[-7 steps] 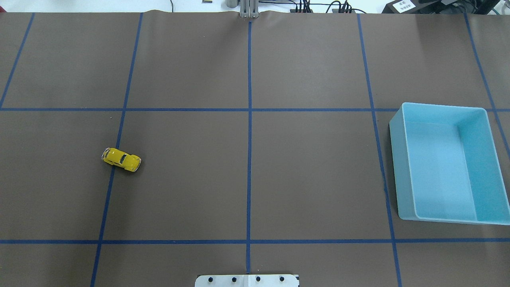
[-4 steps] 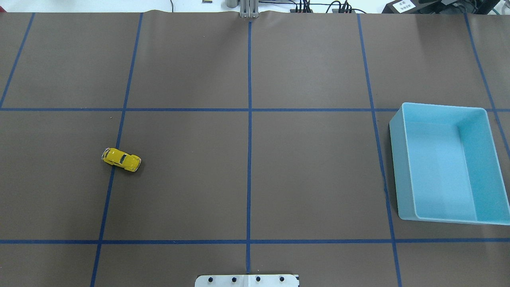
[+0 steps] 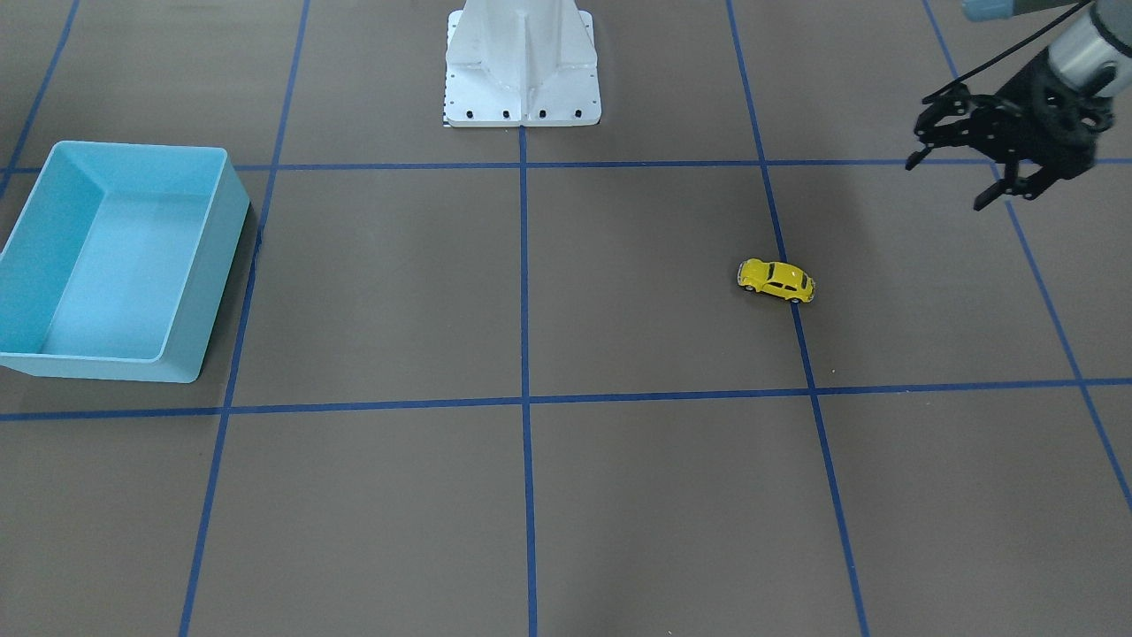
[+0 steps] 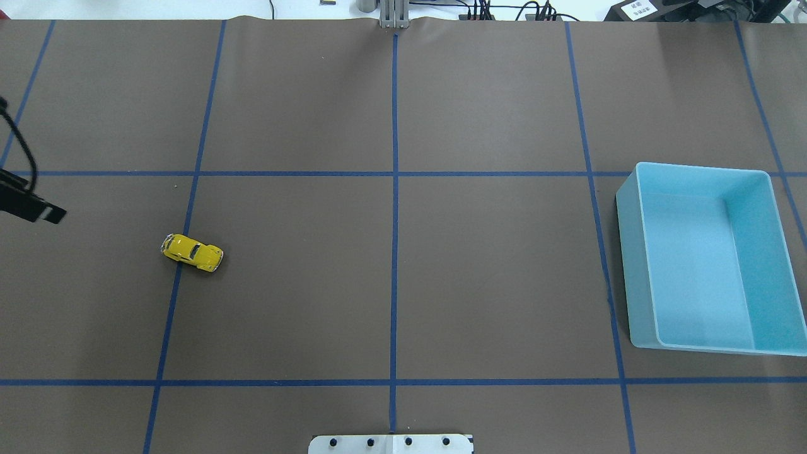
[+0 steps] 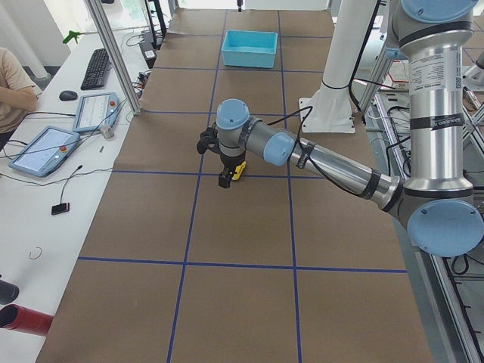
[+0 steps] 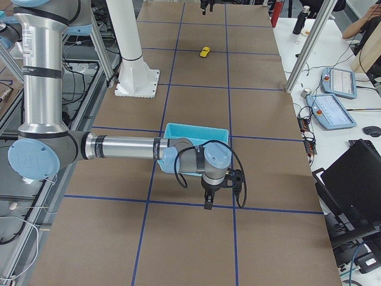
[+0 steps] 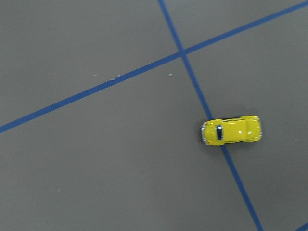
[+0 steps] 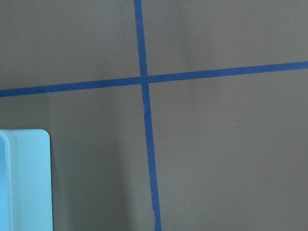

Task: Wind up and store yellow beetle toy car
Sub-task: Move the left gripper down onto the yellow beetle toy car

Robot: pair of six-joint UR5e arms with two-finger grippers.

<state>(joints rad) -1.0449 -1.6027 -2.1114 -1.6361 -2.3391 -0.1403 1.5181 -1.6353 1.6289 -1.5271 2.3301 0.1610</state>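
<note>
Front-facing view: the left fingers (image 3: pixel 995 195) hang spread open above the tabletop (image 3: pixel 619 487), well apart from the yellow beetle toy car (image 3: pixel 776 280).

Overhead: the car (image 4: pixel 191 252) stands on its wheels on the tabletop's left half. The blue bin (image 4: pixel 700 167) sits at the far right.

Right-end view: the right fingers (image 6: pixel 206 202) hover just beside the bin (image 6: pixel 196 127); I cannot tell if they are open or closed.

Left wrist view: the car (image 7: pixel 232 130) sits across a blue tape line (image 7: pixel 192 82).

Overhead cuts left gripper (image 3: pixel 948 184) off at left edge; side-on it half hides car (image 5: pixel 239 171). Can't tell right gripper (image 6: pixel 220 196) jaws' state.
</note>
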